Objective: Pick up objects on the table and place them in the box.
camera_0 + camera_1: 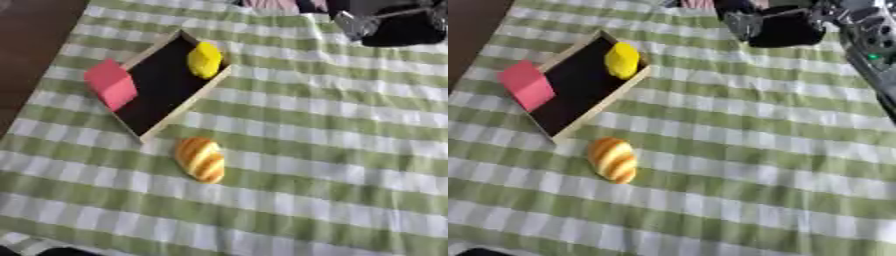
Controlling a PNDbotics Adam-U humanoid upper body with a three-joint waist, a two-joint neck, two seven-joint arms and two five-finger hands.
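The yellow piece (205, 59) and pink block (111, 83) sit in the box (179, 112); the striped bread (201, 159) waits on the surface beside it; right hand (776, 25) at the far edge, fingers unreadable

Soft, even light falls over the green-and-white checked cloth (332, 150), bright with no glare. Both views are blurred throughout, edges smeared. The shallow wooden box with a dark floor (166, 82) throws almost no shadow; the striped orange bread roll (200, 160) casts a faint one. The black right hand (785, 25) at the top is indistinct.

Green-checked tablecloth (332, 150), dark wooden floor (26, 45)
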